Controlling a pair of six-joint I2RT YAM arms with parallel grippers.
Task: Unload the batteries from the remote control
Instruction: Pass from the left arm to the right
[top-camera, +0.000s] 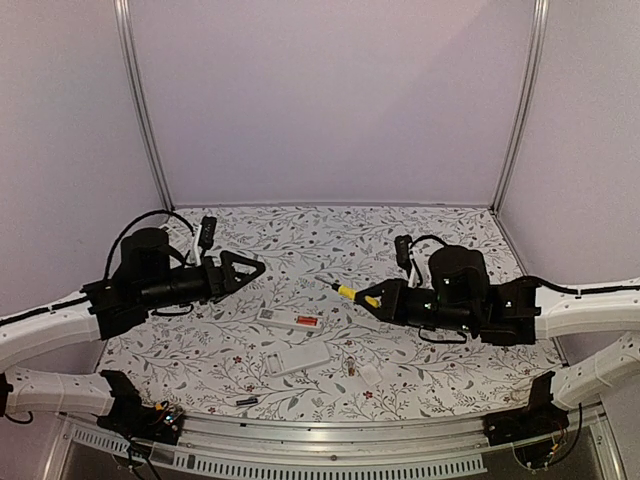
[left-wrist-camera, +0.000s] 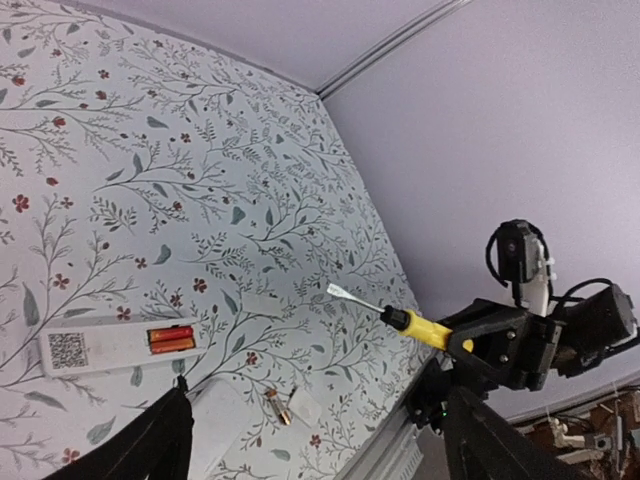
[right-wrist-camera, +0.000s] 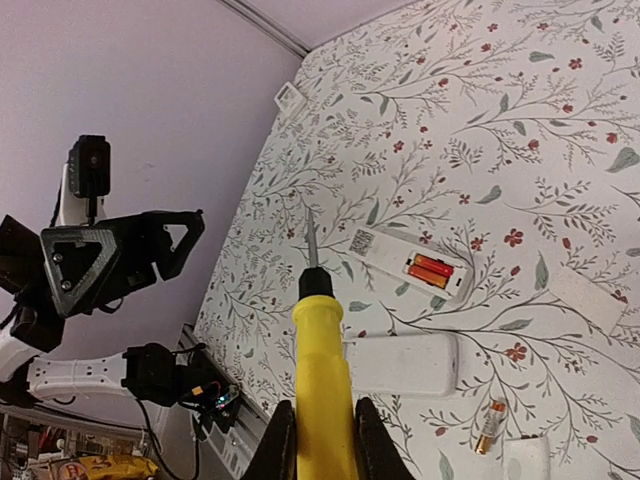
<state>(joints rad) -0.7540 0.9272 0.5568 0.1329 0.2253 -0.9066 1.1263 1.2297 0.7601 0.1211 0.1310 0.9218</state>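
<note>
While two red-orange cylindrical batteries (right-wrist-camera: 432, 271) sit in the open white slab remote (right-wrist-camera: 385, 252) on the floral tabletop (top-camera: 420, 225), one loose cell (right-wrist-camera: 487, 428) lies out nearby. Right pincer (right-wrist-camera: 322, 430) clamps yellow-handled screwdriver (right-wrist-camera: 320, 340); left pincer (top-camera: 258, 268) wide, empty. Most unloading left to do.

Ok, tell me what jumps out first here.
The yellow-handled screwdriver clamped in the right gripper stands out, its tip reaching toward the table's middle. There a white remote lies with its bay open and two orange batteries inside, while the left gripper hangs open on the left.
</note>
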